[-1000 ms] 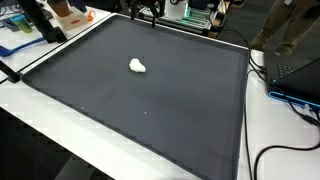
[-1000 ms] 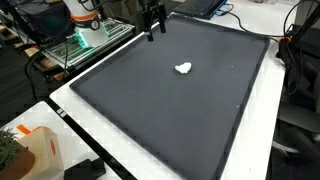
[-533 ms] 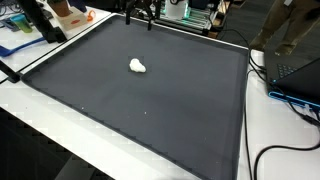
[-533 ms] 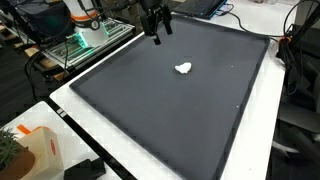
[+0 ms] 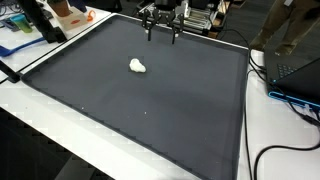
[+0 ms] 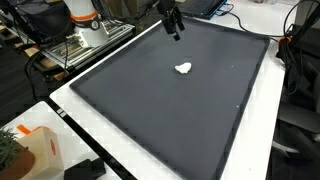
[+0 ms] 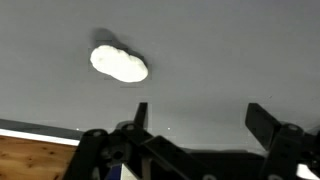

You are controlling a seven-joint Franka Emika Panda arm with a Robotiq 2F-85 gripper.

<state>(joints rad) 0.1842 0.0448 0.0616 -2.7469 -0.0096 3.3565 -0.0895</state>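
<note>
The gripper [image 5: 162, 37] is hanging above the far edge of the black mat [image 5: 150, 115] in both exterior views, with its fingers pointing down at the cloth and touching nothing. The jaws are standing wide apart. In the wrist view the two dark fingers [image 7: 140, 115] are framing an empty stretch of mat, and nothing is sitting between them.

The small white lump [image 5: 137, 66] is lying on the mat, inward from that far edge and well apart from the gripper. It is resting alone on the dark surface. In the wrist view it is showing up as a soft, rounded, two-lobed blob [image 7: 119, 63], off to one side of the gap between the fingers. What it is made of I cannot tell.

The mat is covering most of a white table [image 5: 30, 110]. Black cables [image 5: 268, 152] are trailing over the table just beside one edge of the mat.
</note>
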